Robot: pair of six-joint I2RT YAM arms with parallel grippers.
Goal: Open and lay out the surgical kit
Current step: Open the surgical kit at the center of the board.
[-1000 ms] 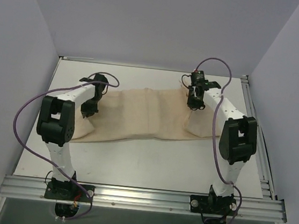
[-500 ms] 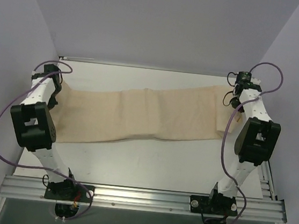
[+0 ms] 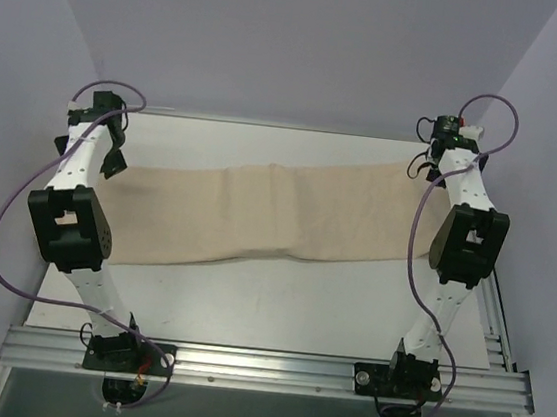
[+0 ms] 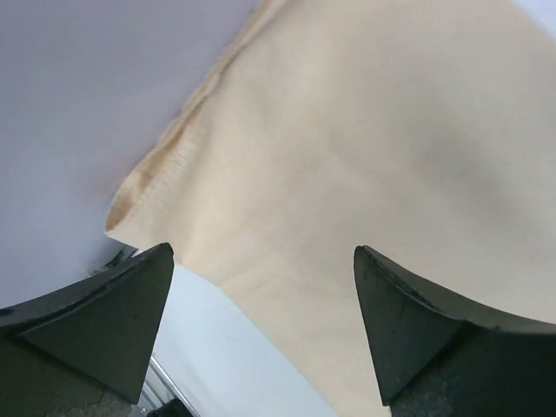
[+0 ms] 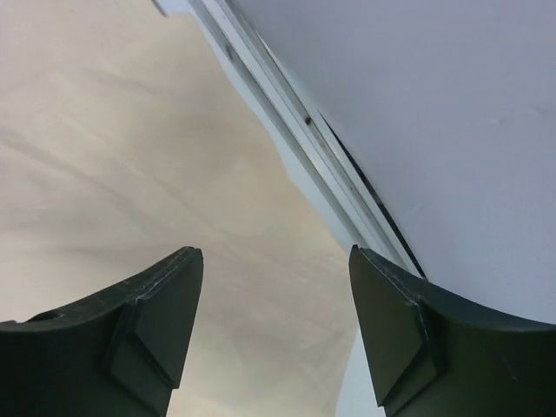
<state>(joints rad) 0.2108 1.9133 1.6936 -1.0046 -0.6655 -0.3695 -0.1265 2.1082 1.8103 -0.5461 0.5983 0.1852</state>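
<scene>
Wrap (image 3: 267, 217) lies spread flat across table (image 3: 278, 304) — jaws parted.

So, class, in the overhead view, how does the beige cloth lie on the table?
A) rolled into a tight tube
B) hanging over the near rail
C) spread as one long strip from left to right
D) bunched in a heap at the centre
C: the cloth lies spread as a long strip across the table, reaching from near the left end effector to near the right end effector.
</scene>
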